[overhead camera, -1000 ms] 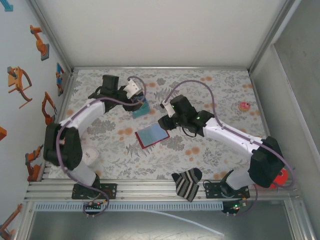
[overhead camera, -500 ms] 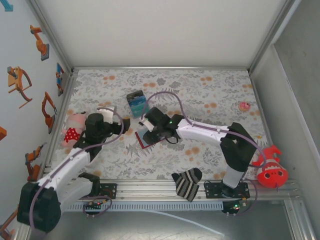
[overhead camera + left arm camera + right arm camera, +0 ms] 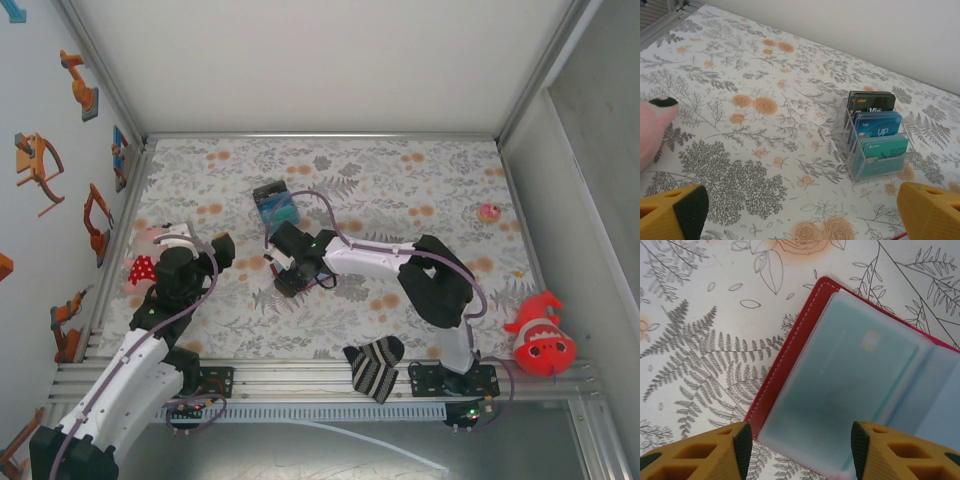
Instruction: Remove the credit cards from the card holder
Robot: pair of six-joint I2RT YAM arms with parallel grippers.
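Observation:
The red card holder (image 3: 790,352) lies open on the flowered table. Its blue-grey clear sleeve shows a teal credit card (image 3: 850,375) inside. My right gripper (image 3: 800,450) hangs open just above it, one finger at each side of the near half. In the top view that right gripper (image 3: 287,268) covers most of the wallet. More credit cards (image 3: 880,132), black, blue and teal, stand in a clear slotted rack (image 3: 275,204). My left gripper (image 3: 800,220) is open and empty, well short of the rack; in the top view the left gripper (image 3: 220,246) sits at the table's left.
A pink plush with a red dotted patch (image 3: 143,258) lies beside the left arm. A striped sock (image 3: 375,366) rests on the front rail. A red fish plush (image 3: 540,335) lies at the right, and a small pink toy (image 3: 489,212) further back.
The left arm has drawn back from the rack to the near left. The right gripper has slid left and down over the open wallet.

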